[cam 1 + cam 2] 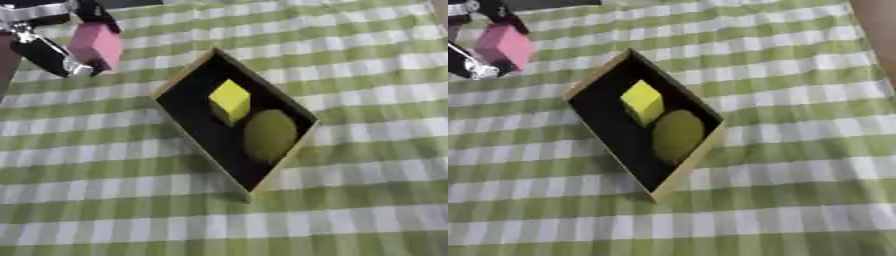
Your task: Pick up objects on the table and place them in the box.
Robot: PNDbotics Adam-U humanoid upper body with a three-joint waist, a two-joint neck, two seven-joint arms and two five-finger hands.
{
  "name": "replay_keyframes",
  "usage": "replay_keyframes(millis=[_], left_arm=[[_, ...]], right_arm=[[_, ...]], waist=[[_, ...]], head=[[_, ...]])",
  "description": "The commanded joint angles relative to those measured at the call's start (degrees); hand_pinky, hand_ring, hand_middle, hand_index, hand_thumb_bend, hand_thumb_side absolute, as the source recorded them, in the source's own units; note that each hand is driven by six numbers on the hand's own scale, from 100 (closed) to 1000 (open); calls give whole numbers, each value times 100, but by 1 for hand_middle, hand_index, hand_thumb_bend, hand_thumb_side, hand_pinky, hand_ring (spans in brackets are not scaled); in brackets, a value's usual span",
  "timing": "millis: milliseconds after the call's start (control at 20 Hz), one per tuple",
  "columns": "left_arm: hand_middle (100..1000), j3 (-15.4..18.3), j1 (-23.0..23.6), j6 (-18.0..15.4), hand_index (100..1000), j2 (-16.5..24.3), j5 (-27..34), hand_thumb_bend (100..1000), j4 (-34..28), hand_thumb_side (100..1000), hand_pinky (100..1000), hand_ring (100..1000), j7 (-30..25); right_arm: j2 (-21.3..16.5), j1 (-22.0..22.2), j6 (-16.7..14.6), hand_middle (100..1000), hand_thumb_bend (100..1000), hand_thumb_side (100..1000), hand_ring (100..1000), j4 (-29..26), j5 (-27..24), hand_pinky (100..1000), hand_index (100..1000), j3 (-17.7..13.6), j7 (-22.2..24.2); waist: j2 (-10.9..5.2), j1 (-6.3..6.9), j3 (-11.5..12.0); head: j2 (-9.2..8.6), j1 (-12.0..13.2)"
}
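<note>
A wooden box (pixel 183 73) with a black inside lies askew in the middle of the green checked cloth. Inside it sit a yellow cube (pixel 230 100) and, just below that, an olive-green rounded object (pixel 268 134). At the upper left my left hand (pixel 45 53) holds a pink block (pixel 96 45) above the cloth, its black fingers curled round it, to the left of the box's top corner. My right hand shows in neither view.
The green and white checked cloth (pixel 367 210) covers the whole table. A brownish edge (pixel 877 30) shows at the upper right corner.
</note>
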Motion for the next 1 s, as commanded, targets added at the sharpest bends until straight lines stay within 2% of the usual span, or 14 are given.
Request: replay_keyframes(millis=[50,350,500,800,1000], left_arm=[[630,-168,-224,26,793,-153,169,113,-361,100,824,773,-204],[633,-569,-420,87,798,-592,318,123,-811,100,823,771,-475],[634,-690,-474,92,800,-798,206,152,-917,100,823,773,-562],[636,-945,-597,-86,803,-1284,-357,196,-583,100,823,775,-616],[639,-997,-570,-219,806,-1502,-724,210,-251,100,824,778,-560]], right_arm=[[-142,0,9,531,100,620,1000,-56,-68,934,882,-40,-16],[-182,-14,37,532,100,621,1000,-56,-113,933,881,-76,-80],[-206,-1,25,533,100,620,1000,-56,-135,932,880,-108,-139],[-206,16,17,533,100,620,1000,-56,-150,933,880,-124,-188],[-187,14,42,531,100,621,1000,-56,-132,934,881,-116,-170]], waist=[[-251,-42,-10],[-317,-29,-6],[-357,-45,4],[-399,-70,9],[-382,-58,-16]], head=[[69,-38],[129,-113],[153,-141],[150,-120],[113,-105]])
